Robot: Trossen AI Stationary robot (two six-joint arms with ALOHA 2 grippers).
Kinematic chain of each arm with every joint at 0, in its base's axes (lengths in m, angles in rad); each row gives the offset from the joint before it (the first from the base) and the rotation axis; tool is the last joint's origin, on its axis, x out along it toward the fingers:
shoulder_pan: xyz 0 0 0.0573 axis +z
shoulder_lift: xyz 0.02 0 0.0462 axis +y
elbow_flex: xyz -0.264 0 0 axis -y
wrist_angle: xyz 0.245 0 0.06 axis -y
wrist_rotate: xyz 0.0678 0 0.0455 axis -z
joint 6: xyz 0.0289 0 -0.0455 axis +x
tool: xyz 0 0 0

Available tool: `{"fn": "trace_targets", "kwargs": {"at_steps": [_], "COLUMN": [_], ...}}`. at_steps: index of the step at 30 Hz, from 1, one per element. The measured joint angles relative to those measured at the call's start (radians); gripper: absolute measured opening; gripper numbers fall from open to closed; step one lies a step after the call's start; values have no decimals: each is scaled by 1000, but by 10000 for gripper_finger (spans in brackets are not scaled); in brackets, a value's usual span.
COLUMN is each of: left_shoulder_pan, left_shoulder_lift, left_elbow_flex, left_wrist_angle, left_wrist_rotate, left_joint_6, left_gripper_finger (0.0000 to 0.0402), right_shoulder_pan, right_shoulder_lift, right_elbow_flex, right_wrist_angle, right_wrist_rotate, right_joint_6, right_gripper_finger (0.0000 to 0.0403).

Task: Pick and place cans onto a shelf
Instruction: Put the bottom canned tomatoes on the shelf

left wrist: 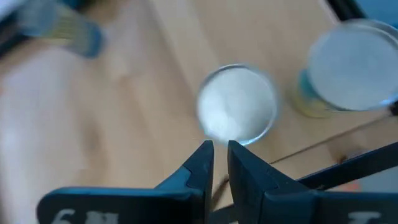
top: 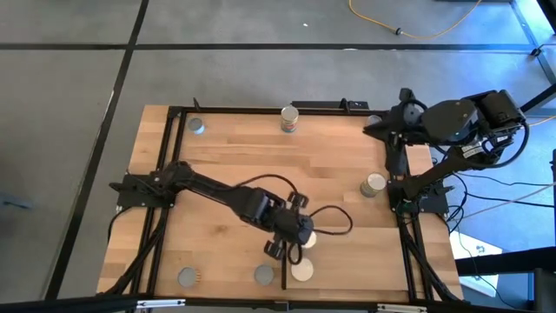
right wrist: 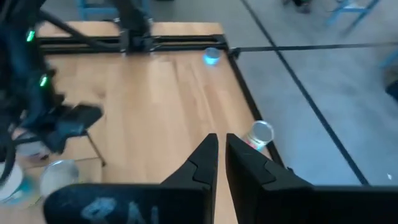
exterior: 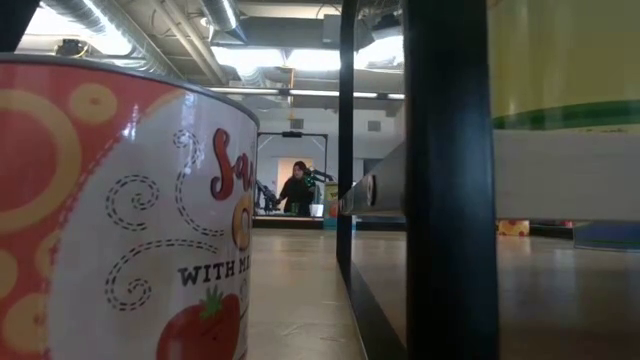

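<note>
Left gripper (top: 290,242), fingers (left wrist: 202,163) nearly closed and empty, hovered above a white-topped can (left wrist: 237,103) that stood upright, axis vertical; right gripper (right wrist: 217,163) closed too.

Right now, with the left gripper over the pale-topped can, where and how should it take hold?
Grip the can by its curved side wall, coming straight down from above: it stands upright, round top facing the left gripper. The jaws, now nearly shut, must open wider than the top and miss the neighbouring can. The right gripper waits off to the right.
</note>
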Motion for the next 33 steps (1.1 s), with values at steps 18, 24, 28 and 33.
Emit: {"fn": "trace_targets", "kwargs": {"at_steps": [18, 24, 28, 33], "left_shoulder_pan": [66, 68, 68, 82], "left_shoulder_lift": [-262, -319, -358, -400], "left_elbow_flex": [2, 1, -6, -7], "left_wrist_angle": [-235, -409, -434, -434], "left_wrist_rotate": [-206, -305, -343, -343], "left_joint_6": [-264, -386, -444, -493], "left_gripper_finger": [1, 1, 0, 0], "right_shoulder_pan": [1, 21, 32, 32], "right_shoulder_lift": [0, 0, 0, 0], "right_elbow_flex": [-446, -711, -854, -994], "right_wrist_angle": [7, 138, 287, 496], "right_wrist_rotate": [-352, -508, -649, -759], "right_joint_6": [-96, -70, -50, -20], "right_gripper_finger": [5, 5, 3, 2]}}
